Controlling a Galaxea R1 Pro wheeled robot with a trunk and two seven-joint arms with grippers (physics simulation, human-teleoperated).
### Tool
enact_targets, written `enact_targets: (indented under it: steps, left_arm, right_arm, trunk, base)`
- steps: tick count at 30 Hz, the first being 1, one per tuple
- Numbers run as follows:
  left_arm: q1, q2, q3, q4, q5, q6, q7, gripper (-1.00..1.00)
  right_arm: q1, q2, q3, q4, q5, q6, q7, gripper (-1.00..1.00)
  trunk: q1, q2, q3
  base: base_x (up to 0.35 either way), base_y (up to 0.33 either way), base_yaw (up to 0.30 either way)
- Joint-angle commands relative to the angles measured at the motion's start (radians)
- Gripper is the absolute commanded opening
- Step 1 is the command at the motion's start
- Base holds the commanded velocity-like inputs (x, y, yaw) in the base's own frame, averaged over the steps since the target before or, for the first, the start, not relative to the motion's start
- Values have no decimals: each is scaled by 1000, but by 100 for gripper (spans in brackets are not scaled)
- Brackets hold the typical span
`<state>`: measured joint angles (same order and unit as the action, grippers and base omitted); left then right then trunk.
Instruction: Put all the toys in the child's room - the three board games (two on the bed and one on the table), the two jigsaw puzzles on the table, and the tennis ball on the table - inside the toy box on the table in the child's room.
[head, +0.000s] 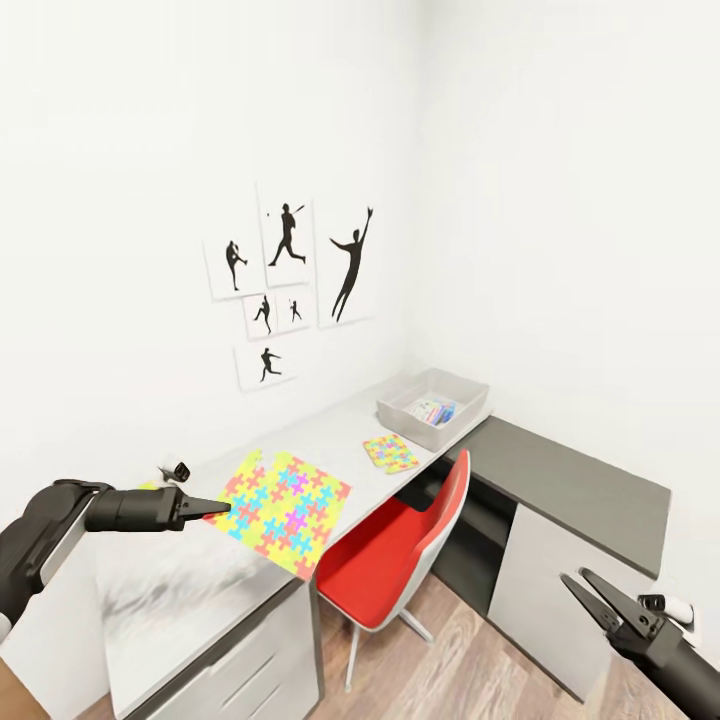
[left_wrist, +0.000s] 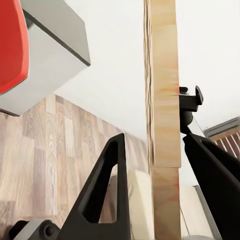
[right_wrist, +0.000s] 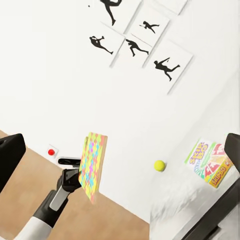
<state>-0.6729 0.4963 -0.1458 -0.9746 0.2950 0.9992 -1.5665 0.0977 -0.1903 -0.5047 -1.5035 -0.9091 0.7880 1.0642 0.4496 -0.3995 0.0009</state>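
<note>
The board game (right_wrist: 206, 163) lid carries colourful lettering, reading SKIP-BO.

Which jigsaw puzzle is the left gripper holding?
The larger jigsaw puzzle, pinched at its edge by the left gripper; the smaller one lies flat beside the toy box.

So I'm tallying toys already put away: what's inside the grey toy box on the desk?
The toy box holds two colourful flat boxes, apparently board games. The near wall hides part of the floor, so anything lying there cannot be seen.
</note>
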Motion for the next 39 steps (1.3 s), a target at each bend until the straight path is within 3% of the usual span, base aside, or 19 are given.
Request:
enact_targets:
  steps: [1,24,39]
  left_arm:
    - [-1,1,-3,1,1,10,-4,-100]
    - [-1,2,-3,-1,1,10,-4,-100]
    - [1,2,-2,-2,1,11,-4,-100]
  right_arm:
    - [0,0,0,0,-5,7,-1,100]
    - [-1,-12,-3,38,-5,10,-3,100]
    - [-1,-11,-34,52,-6,11,-4,100]
  trunk:
    - [0,0,1]
    - [0,0,-6]
    - [0,0,-23]
  base:
    - [0,0,-196]
    - [0,0,-187]
    - [0,0,-210]
